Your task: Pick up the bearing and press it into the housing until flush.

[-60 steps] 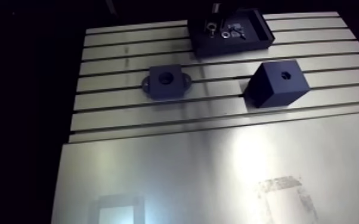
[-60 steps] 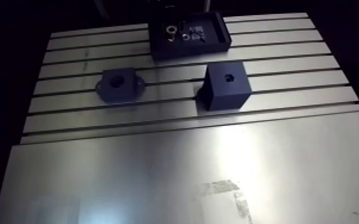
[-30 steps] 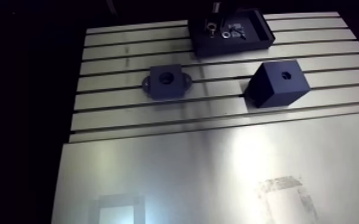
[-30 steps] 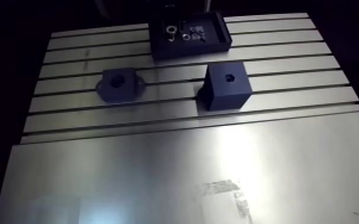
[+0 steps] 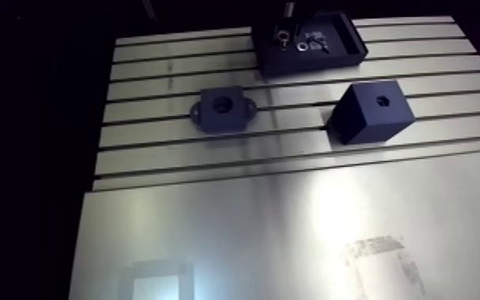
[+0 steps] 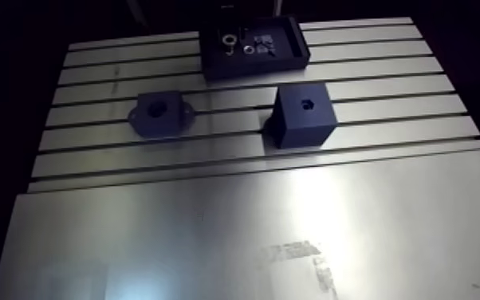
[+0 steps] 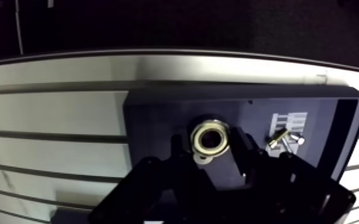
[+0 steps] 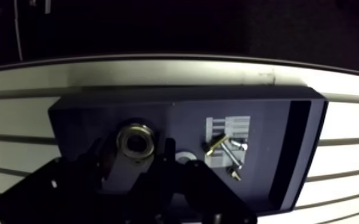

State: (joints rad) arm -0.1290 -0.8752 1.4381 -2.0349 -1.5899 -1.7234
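Observation:
In the wrist view a metal ring bearing (image 7: pixel 210 127) sits between my gripper's (image 7: pixel 210 144) two black fingers, which close against its two sides over the floor of a black tray (image 7: pixel 158 125). In the arm view the bearing (image 5: pixel 281 35) shows as a bright ring in that tray (image 5: pixel 347 44) at the table's far edge. The housing (image 5: pixel 222 108), a black flanged block with a round bore on top, stands on the slotted table nearer than the tray and to its left, well apart from the gripper.
A black cube (image 5: pixel 371 110) with a small hole in its top stands right of the housing. Loose screws (image 7: pixel 286 140) and a small washer (image 5: pixel 301 45) lie in the tray beside the bearing. A smooth metal plate (image 5: pixel 291 231) covers the near table.

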